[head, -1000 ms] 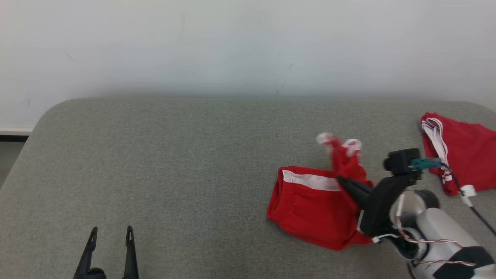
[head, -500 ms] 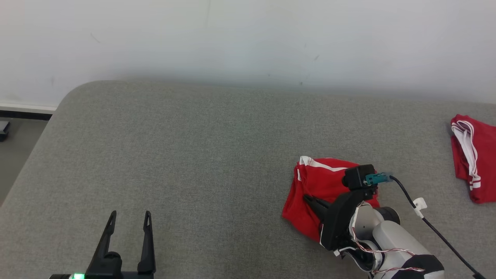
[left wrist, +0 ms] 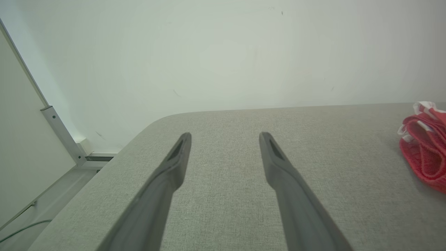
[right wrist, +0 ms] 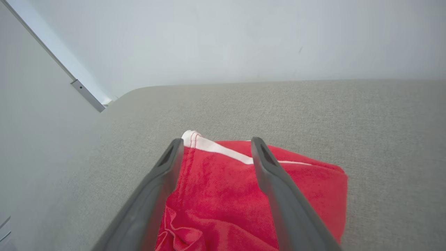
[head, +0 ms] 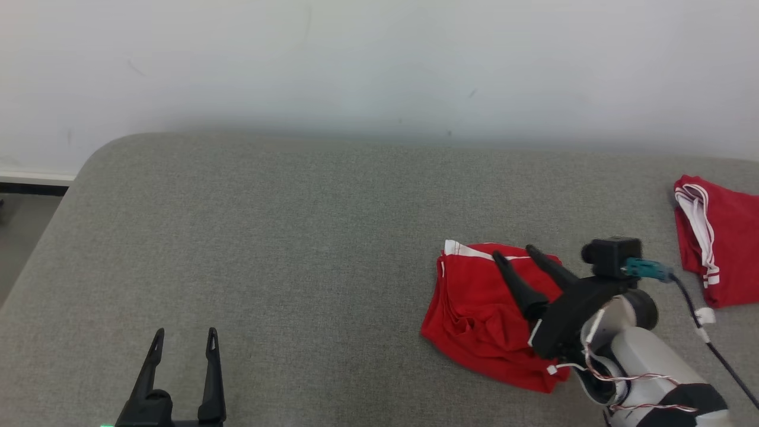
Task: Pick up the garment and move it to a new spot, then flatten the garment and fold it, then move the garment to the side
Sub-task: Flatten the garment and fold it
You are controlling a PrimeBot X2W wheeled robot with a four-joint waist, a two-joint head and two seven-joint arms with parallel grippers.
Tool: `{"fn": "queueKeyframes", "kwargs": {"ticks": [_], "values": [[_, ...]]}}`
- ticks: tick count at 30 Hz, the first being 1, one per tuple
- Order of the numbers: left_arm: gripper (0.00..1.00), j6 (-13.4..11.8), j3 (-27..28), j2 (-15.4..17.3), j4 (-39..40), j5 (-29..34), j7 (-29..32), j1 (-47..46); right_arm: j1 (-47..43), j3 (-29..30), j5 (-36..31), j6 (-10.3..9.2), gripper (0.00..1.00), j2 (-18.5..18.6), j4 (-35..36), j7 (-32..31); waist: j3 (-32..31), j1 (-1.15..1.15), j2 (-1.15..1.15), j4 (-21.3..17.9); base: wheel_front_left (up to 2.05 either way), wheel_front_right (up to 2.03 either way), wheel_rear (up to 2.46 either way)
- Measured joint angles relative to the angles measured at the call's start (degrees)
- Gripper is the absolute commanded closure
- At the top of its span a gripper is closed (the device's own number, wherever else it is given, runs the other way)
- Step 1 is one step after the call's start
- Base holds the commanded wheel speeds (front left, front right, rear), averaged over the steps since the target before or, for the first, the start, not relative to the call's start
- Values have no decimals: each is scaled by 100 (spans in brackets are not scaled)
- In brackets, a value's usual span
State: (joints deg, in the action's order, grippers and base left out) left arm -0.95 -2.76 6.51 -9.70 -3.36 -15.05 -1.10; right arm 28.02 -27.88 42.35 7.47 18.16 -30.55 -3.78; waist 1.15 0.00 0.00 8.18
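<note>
Looking down from my head, I see the garment [head: 474, 308], red shorts with a white band, lying in a loose fold on the right half of the grey tabletop [head: 284, 237], well back from the far edge. My right gripper [head: 513, 252] reaches over its right side with both dark fingers spread wide and nothing between them. I cannot tell whether the fingers touch the cloth. A second red garment [head: 720, 249] with white trim lies at the tabletop's right edge, well apart from the first. My left gripper [head: 185, 333] sits near the near edge on the left side, fingers wide and pointing toward the far edge, holding nothing. A white wall [head: 379, 59] stands behind the far edge.

From my left wrist, the left gripper [left wrist: 225, 136] shows two fingers standing wide over bare tabletop [left wrist: 223, 195], with the rounded far left corner beyond them. The garment [left wrist: 425, 153] shows at the right border as stacked red folds with a bit of white on top.

From my right wrist, the right gripper [right wrist: 216, 141] has its fingers wide over the garment [right wrist: 223, 188], their tips near its far end, where the white band [right wrist: 216, 148] runs across the fold. Grey tabletop [right wrist: 348, 111] stretches beyond to the wall.
</note>
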Motion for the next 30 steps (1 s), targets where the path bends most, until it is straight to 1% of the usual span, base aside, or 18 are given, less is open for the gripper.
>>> {"fn": "queueKeyframes", "kwargs": {"ticks": [5, 8, 10, 11, 12, 13, 14, 17, 21, 24, 28, 30], "values": [[0, -5, 45, 5, 19, -12, 0, 64, -260, 457, 8, 0, 0, 441, 355, 393, -20, 0, 0, -113, 0, 0, 0], [0, -4, 56, 9, 31, -16, 0, 76, -467, 739, 4, 0, 0, 567, 434, 490, -10, 0, 0, -174, 0, 0, 0], [0, -2, 47, 7, 37, -15, 0, 75, -670, 924, -20, 0, 0, 588, 461, 521, 9, 0, 0, -205, 0, 0, 0], [0, 1, 48, 8, 37, -15, 0, 75, -730, 962, -45, 0, 9, 580, 477, 537, 14, 0, 0, -210, 0, 0, 0], [0, 1, 46, 7, 40, -15, 0, 74, -791, 994, -80, 0, 56, 567, 488, 560, 19, 0, 0, -212, 0, 0, 0], [0, 3, 40, 5, 42, -14, 0, 74, -855, 1004, -148, 0, 90, 564, 490, 570, 23, 0, 0, -211, 0, 0, 0], [0, 4, 35, 7, 42, -14, 0, 73, -918, 1000, -235, 0, 100, 560, 492, 589, 26, 0, 0, -206, 0, 0, 0], [0, 41, 27, 7, 41, -10, 0, 66, -1050, 968, -402, 0, 100, 499, 458, 636, 47, 0, 0, -190, 0, 0, 0], [0, 46, 5, 5, 22, -7, 0, 24, -1093, 780, -622, 0, 100, 374, 280, 684, 76, 0, 0, -144, 0, 0, 0], [0, 52, -21, 1, 19, 1, 0, -18, -1065, 627, -744, 0, 100, 279, 12, 746, 100, 0, 0, -83, 0, 0, 0], [0, 84, -46, -4, -10, 2, 0, -63, -921, 261, -1033, 0, 100, 127, -364, 855, 142, 0, 0, 16, 0, 0, 0], [0, 94, -56, -15, -24, 2, 0, -105, -853, 142, -1069, 0, 100, 13, -537, 953, 161, 0, 0, 79, 0, 0, 0]]}}
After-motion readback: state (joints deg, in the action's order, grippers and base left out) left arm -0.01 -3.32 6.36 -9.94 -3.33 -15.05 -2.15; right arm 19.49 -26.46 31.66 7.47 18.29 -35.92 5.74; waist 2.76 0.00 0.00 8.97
